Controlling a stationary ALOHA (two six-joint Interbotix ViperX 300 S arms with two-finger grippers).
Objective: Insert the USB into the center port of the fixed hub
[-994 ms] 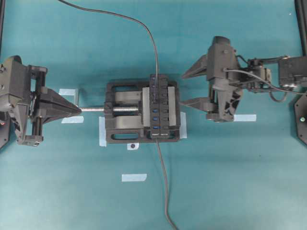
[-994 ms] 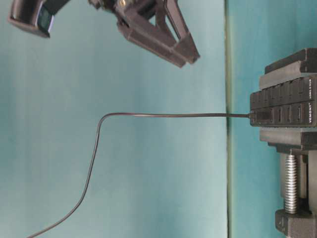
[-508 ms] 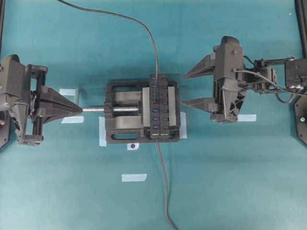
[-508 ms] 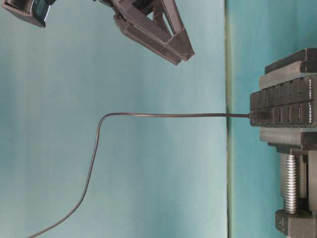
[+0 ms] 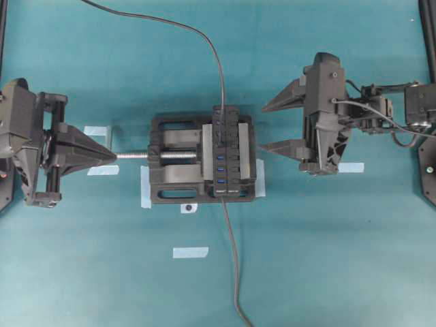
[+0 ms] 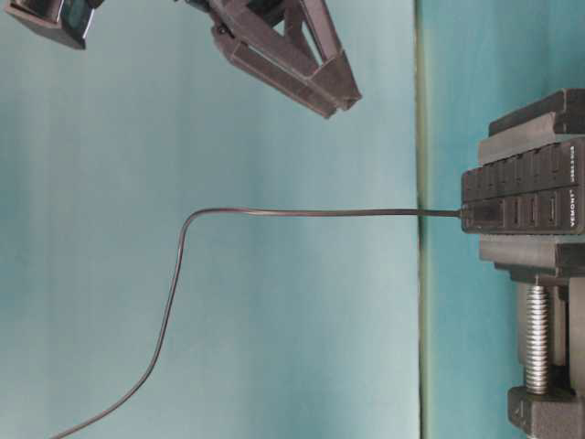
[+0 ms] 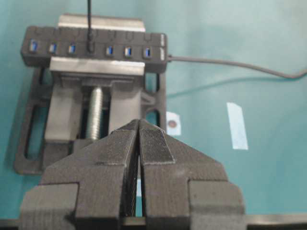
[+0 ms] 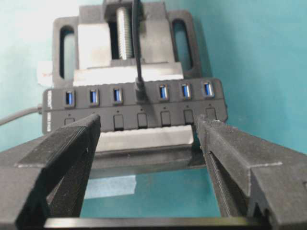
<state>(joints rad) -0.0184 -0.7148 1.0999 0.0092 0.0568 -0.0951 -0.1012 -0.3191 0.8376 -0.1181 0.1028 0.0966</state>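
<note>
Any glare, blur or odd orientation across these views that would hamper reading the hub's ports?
Overhead: even light, sharp, faint shadows. Table-level: picture turned sideways, pale backdrop washed out, hub cut by the right edge. Left wrist: shut left gripper fills the foreground, slightly soft. Right wrist: bright glare top left; blue ports crisp between the open right gripper.

The left claw (image 5: 109,156) sits at the left of the scene, its two fingers pressed together into a point aimed to the right, holding nothing. The right claw (image 5: 264,127) sits at the right, its arm stretching in from the right edge. Its fingers (image 8: 62,158) are spread wide and point left, with nothing between them, raised above the surface.
</note>
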